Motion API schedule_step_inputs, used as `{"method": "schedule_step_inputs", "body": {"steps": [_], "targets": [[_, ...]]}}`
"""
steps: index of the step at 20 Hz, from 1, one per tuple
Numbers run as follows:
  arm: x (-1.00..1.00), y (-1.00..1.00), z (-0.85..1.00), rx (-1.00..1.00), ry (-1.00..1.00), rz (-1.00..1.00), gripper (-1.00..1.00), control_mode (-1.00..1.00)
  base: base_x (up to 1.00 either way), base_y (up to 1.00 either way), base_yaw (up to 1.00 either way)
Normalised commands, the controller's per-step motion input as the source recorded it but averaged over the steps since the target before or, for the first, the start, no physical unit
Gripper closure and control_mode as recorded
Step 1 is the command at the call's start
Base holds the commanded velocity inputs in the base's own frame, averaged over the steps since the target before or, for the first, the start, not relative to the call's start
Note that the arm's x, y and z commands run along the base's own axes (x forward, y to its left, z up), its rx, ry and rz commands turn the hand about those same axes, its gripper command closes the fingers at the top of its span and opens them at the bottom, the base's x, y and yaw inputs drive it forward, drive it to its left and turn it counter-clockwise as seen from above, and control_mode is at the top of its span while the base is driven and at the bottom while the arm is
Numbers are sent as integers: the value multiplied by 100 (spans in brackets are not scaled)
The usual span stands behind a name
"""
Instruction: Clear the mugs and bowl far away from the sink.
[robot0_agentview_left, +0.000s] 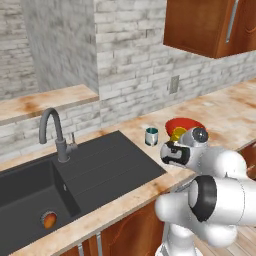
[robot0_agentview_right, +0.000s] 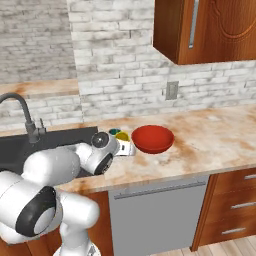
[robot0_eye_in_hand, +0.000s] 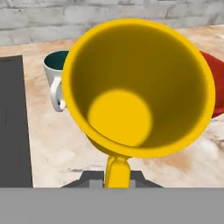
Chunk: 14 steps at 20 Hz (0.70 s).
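Step in hand: grasping the yellow mug (robot0_eye_in_hand: 138, 87), first of 3 items to clear. In the hand view the yellow mug sits right in front of the camera, mouth facing it, its handle running down between the dark finger tips; the jaws look pressed together on that handle, pinching it. In the right base view the gripper (robot0_agentview_right: 125, 147) is low over the counter (robot0_agentview_right: 210, 140), just beside the red bowl (robot0_agentview_right: 152, 138). The teal mug (robot0_agentview_left: 151, 136) stands on the counter just right of the sink (robot0_agentview_left: 75, 175), behind the yellow one; whether the 2 mugs touch is unclear. The bowl is near both mugs, all 3 close to the sink's drainboard. Whether the yellow mug is off the counter yet cannot be told. Next move likely calls for lifting it without bumping the teal mug or bowl, then carrying it right along the counter, well away from the sink.
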Motion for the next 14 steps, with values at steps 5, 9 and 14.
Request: {"method": "schedule_step_inputs", "body": {"steps": [5,9,14], "targets": [[-53,0,100,0,13,0,100,-100,0,0,0],[-58,-2,100,0,20,2,100,-100,0,0,0],[-98,6,65,1,-6,8,100,-100,0,0,0]]}}
